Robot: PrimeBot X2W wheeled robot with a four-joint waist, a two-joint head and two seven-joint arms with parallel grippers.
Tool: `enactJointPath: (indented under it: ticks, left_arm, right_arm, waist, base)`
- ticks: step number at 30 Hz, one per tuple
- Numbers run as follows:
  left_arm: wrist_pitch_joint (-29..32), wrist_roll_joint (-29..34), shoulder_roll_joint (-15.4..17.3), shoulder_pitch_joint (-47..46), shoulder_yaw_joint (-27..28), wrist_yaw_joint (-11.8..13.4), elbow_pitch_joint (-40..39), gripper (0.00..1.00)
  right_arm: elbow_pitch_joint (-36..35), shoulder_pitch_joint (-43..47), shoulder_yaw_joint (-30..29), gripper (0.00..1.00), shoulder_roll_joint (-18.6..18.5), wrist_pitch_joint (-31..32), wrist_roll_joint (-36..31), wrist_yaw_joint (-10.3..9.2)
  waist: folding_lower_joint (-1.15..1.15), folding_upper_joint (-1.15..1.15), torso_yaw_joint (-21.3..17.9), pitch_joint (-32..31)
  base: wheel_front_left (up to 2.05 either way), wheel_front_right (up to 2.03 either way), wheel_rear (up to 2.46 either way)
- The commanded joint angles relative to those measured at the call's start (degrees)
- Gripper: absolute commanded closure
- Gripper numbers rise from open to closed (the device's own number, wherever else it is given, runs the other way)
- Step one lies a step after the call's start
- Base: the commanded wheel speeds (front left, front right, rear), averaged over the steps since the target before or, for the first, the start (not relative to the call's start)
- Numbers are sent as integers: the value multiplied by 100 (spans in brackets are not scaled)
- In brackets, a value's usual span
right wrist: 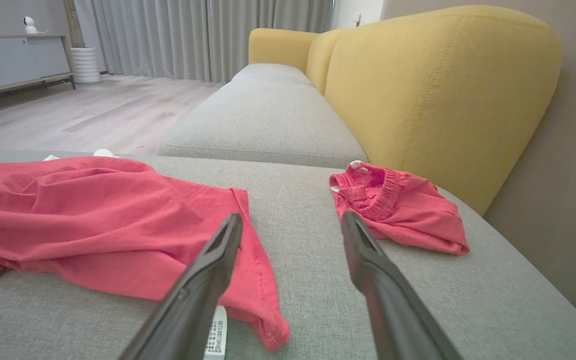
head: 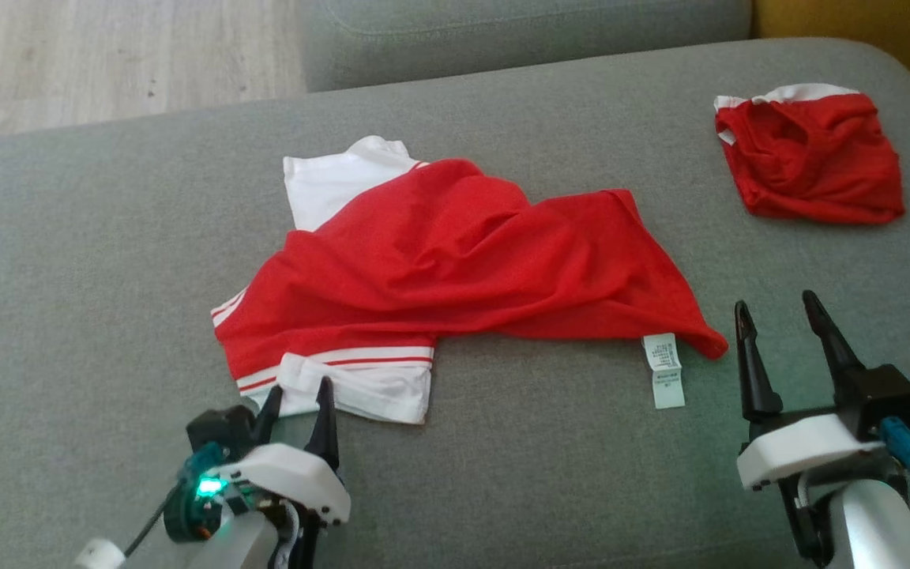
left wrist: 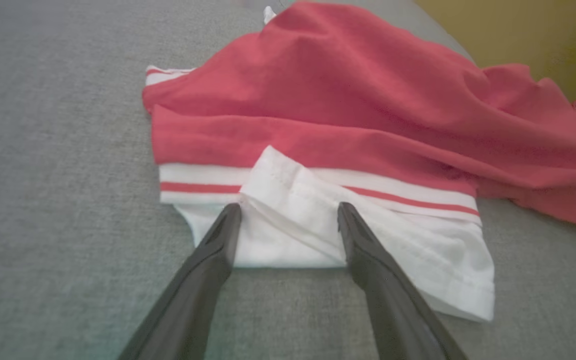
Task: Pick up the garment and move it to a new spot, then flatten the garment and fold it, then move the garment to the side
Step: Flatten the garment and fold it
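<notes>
While my left jaws stand wide astride the white sleeve (left wrist: 288,225) and my right jaws gape just beside the hem corner (head: 712,344), the garment (head: 455,261) lies rumpled on the sofa cushion (head: 68,276); I'd pinch both layers deep, then lift evenly.

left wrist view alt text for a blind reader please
The open left pincer sits at the white sleeve of a crumpled red shirt, one dark finger at each side of a fold, on a grey cushion.
</notes>
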Motion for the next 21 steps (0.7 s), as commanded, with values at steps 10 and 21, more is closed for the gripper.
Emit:
enactJointPath:
  ticks: [10, 21]
  left_arm:
    - [-183, 1, -111, -563, 87, -258, 244, 60]
    - [-270, 431, -90, -450, 221, -166, -382, 100]
  right_arm:
    - [-203, -282, 55, 0, -35, -100, 31, 37]
    - [-210, -234, -105, 0, -35, -166, 57, 37]
  waist:
    - [-1, 0, -70, 96]
    - [-1, 0, 296, 49]
  base:
    - [0, 0, 0]
    - [0, 0, 0]
